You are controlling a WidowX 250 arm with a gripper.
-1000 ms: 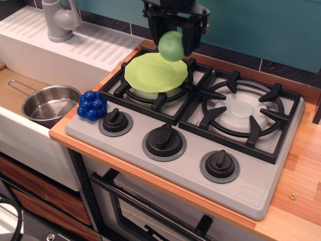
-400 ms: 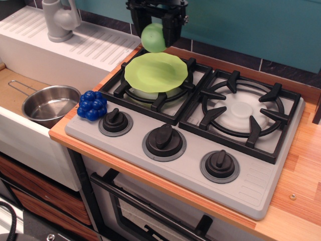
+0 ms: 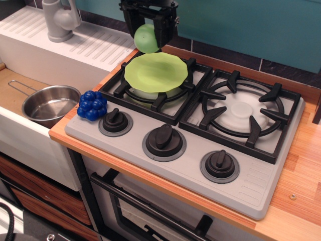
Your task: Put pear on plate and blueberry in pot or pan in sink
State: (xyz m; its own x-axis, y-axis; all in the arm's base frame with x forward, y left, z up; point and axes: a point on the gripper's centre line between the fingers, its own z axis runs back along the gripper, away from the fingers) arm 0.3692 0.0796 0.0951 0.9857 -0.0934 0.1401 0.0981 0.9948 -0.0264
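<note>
My gripper (image 3: 147,36) is shut on the light-green pear (image 3: 146,39) and holds it in the air just behind the far left edge of the lime-green plate (image 3: 156,72). The plate rests on the left rear stove burner. The dark-blue blueberry cluster (image 3: 92,105) sits on the stove's front left corner, beside the left knob. The shiny steel pan (image 3: 49,104) with its wire handle stands in the white sink (image 3: 20,135), left of the blueberry.
A grey faucet (image 3: 60,20) stands on the ribbed white drainboard (image 3: 95,47) at the back left. The right burner grate (image 3: 243,114) is bare. Three black knobs (image 3: 164,139) line the stove front. A wooden counter (image 3: 301,191) runs along the right.
My gripper has carried the pear leftward from above the plate's far right edge to behind its far left edge. The plate, blueberry and pan have not moved.
</note>
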